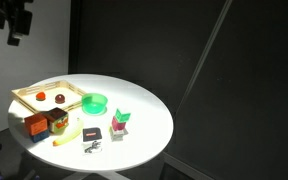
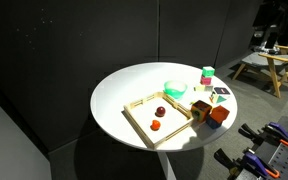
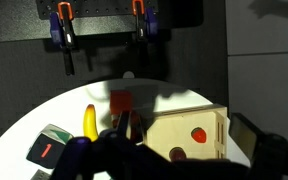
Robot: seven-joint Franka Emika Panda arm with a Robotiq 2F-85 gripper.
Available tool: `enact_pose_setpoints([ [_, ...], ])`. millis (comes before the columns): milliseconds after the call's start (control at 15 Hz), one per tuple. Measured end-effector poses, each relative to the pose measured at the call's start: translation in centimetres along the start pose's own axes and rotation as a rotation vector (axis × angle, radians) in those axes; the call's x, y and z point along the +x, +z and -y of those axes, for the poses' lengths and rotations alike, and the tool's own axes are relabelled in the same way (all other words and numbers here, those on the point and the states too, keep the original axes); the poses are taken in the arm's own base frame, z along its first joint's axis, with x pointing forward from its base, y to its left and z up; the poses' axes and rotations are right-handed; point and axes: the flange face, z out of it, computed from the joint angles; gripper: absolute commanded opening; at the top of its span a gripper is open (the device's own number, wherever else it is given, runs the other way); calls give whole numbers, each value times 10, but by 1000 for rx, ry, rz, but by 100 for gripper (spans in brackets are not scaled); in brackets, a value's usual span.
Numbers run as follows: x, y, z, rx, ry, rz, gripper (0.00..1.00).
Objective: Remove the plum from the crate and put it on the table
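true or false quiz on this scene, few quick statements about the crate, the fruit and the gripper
1. The plum lies inside the crate. True.
2. The gripper grips the plum. False: it hangs high above the table, well clear of the plum.
3. The green bowl stands in the crate. False: it stands on the table beside the crate.
4. A red-orange fruit shares the crate with the plum. True.

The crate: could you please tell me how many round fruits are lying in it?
2. The dark plum lies nearer the green bowl; the brighter red-orange fruit lies beside it, toward the outer corner of the crate. Nothing appears to hide more.
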Motion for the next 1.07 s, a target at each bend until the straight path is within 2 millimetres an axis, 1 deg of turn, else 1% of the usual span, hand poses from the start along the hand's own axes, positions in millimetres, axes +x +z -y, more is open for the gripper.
enact_pose_setpoints([
  [200,4,0,4,-10,-9,-20,100],
  [467,15,-1,12,-25,-24,-76,100],
  [800,33,2,23,-44,-47,-142,100],
  [1067,52,11,35,-64,-75,-187,100],
])
